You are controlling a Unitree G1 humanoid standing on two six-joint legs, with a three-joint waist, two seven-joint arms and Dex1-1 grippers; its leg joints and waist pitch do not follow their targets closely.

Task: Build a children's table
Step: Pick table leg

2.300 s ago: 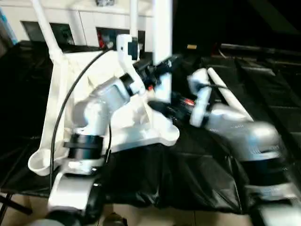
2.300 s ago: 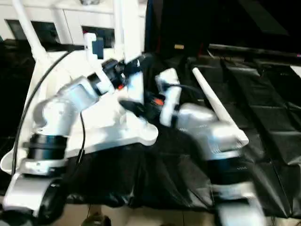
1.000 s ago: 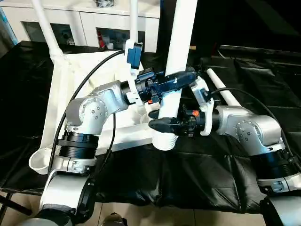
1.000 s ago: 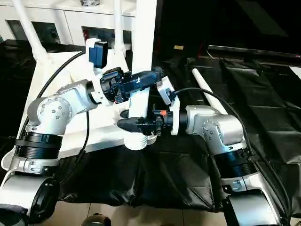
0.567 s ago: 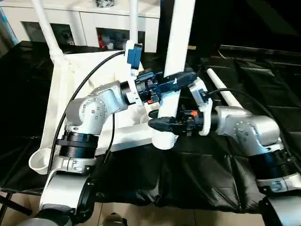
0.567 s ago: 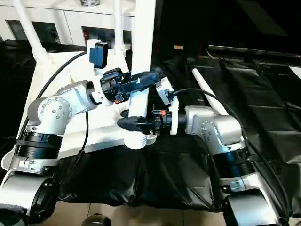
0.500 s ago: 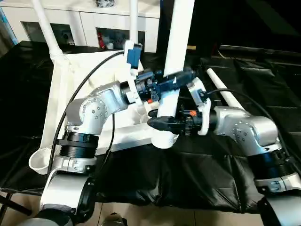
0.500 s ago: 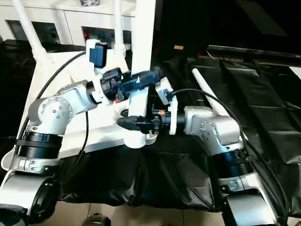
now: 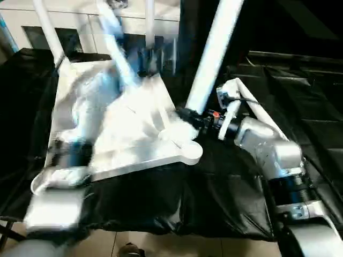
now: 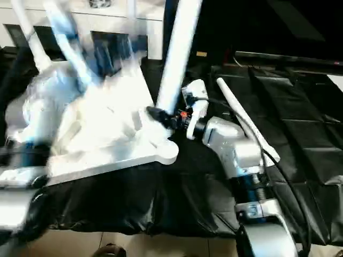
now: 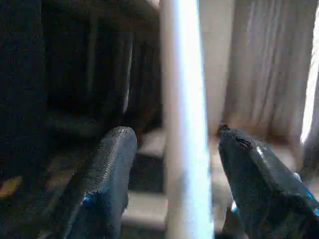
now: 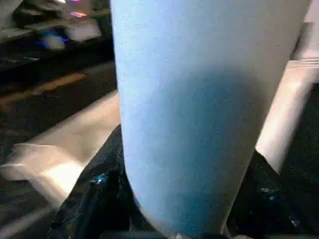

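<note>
Desk (image 9: 230, 187) draped in black sheeting, carrying everything. Tabletop (image 9: 139, 136) upside down on the sheeting, ribbed underside up, rounded corner socket (image 9: 188, 152) just below the right fingers. White cabinet (image 9: 80, 24) with glass doors beyond the far edge of the desk.

Leg (image 9: 211, 56) tilted, rising from the near corner of the tabletop, leaning away to the right at its top. Two more legs (image 9: 45, 27) upright at the far corners. Fourth leg (image 9: 256, 110) loose on the sheeting, just behind the right forearm.

Right gripper (image 9: 185, 115) low on the tilted leg; in the right wrist view, one finger (image 12: 102, 186) against each side of the tube, pinching it.

Left arm (image 9: 88, 112) smeared by motion over the tabletop. In the left wrist view, left gripper (image 11: 174, 154) with fingers (image 11: 107, 164) spread, a leg (image 11: 182, 124) passing between them, gap on either side, no contact seen.
</note>
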